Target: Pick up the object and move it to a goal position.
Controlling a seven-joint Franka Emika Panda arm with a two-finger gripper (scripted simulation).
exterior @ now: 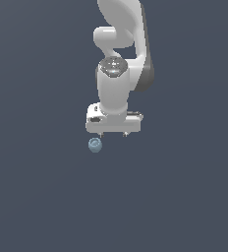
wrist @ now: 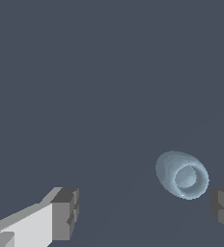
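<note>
Tool (exterior: 113, 134) spread wide — fingers cropped in the wrist view — the object (exterior: 95, 144) unheld, near one fingertip

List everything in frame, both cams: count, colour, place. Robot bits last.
object: 1, pale blue-grey, on the dark floor just below the gripper in the exterior view, toward the exterior view's left of its centre; in the wrist view it sits close to one fingertip, not between the jaws.
floor: 1, plain dark slate-grey, fills both views.
arm: 1, white with dark grey joints, comes down from the top of the exterior view.
gripper: 1, white with dark grey fingertips, open, holding nothing.
</note>
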